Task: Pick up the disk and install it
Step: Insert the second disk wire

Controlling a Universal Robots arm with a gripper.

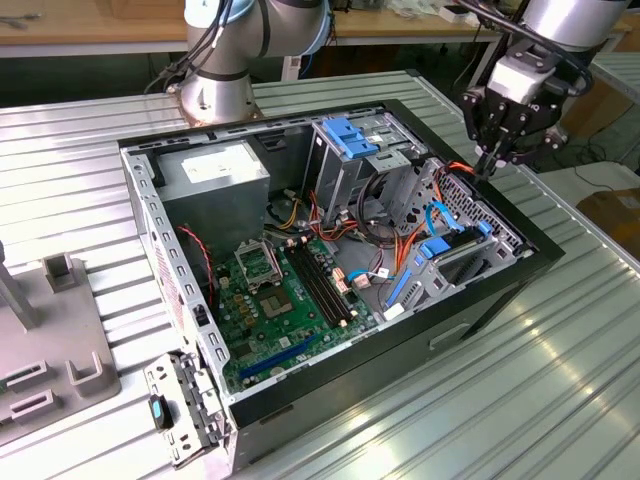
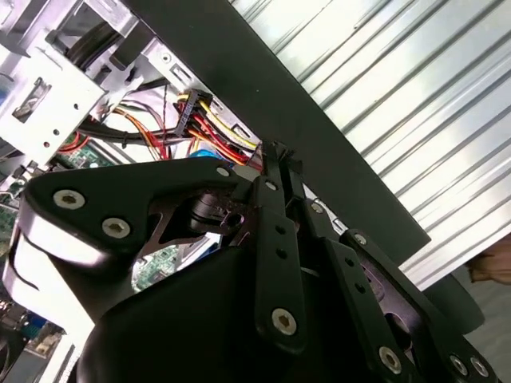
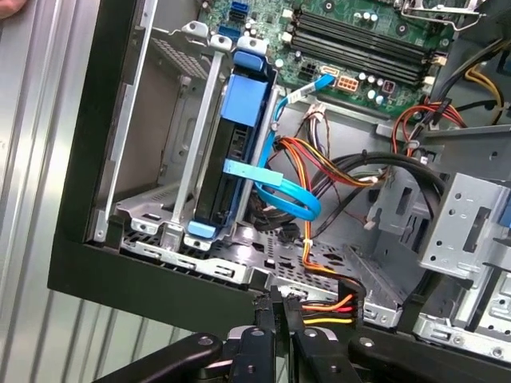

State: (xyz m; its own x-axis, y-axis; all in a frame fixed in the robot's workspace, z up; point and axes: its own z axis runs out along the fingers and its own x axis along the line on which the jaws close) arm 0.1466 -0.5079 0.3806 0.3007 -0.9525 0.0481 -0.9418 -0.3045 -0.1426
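The disk, a dark drive with bright blue rails, stands on edge inside the metal drive cage of the open computer case. In the exterior view the disk sits at the case's right-hand corner. A blue ribbon cable loops beside it. My gripper hovers over the case's rim, apart from the disk. Its black fingertips are closed on the end of a wire bundle, next to a black connector with red, yellow and orange wires. In the second wrist view my gripper holds the same wire bundle.
The motherboard lies on the case floor, a grey power supply at the back and a blue-latched bay beside it. A grey fixture stands at the exterior view's left. A loose bracket rests by the case's front corner.
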